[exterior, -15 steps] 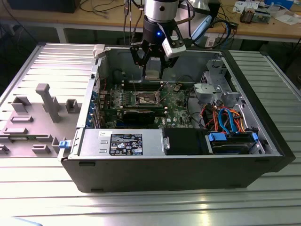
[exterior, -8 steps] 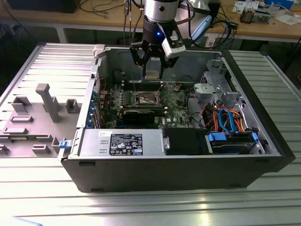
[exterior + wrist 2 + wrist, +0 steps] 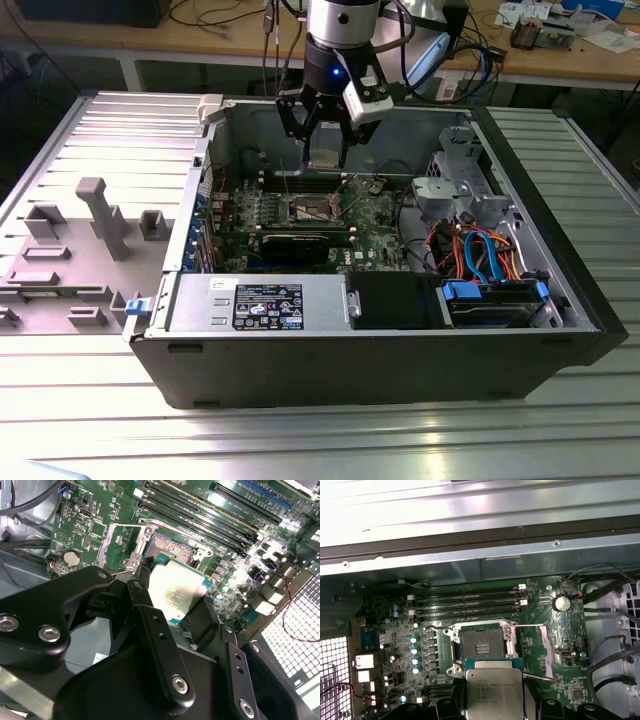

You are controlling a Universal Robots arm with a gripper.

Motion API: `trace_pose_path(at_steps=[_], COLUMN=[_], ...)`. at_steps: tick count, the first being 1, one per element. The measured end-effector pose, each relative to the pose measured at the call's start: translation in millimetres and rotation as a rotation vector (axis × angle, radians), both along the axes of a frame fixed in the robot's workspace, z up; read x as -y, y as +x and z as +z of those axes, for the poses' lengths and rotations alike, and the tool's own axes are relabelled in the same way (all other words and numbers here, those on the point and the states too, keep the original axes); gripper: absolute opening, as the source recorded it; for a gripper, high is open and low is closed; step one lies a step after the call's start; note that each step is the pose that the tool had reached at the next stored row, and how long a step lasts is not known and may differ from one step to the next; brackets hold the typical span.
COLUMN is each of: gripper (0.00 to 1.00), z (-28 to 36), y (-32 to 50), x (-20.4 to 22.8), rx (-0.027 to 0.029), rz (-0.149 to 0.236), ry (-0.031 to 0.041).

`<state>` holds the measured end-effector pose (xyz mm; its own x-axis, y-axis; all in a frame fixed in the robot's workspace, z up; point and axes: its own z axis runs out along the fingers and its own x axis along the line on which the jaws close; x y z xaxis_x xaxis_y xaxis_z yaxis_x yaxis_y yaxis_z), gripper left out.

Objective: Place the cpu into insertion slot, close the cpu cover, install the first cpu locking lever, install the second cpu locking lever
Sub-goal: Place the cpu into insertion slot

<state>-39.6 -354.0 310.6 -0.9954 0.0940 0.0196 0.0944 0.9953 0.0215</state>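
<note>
- Between the black fingers of the gripper [image 3: 176, 589] sat the cpu [image 3: 492, 692], clamped by its edges, a flat square chip with a dull silver-grey metal top and a green rim.
- Below the gripper lay the insertion slot [image 3: 481, 645], a dark square socket with nothing in it and its contact field showing.
- Beside that slot, the cpu cover [image 3: 103, 545], a thin silver frame with a square window, was swung open over the green motherboard [image 3: 372, 212].
- Past the slot ran long black memory slots [image 3: 470, 605], and a round coin battery [image 3: 562, 603] sat off to one side.
- Around the gripper stood the open grey steel computer case [image 3: 350, 370], which also held a boxy power supply [image 3: 260, 303] and blue and orange cables [image 3: 480, 250].
</note>
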Motion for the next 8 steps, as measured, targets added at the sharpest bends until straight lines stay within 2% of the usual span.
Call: trace_pose_path(at_steps=[8], gripper=[0.55], z=[-0.2], y=[0.0], x=[0.0], rx=[0.0000], rz=[-0.013], ry=[0.0000])
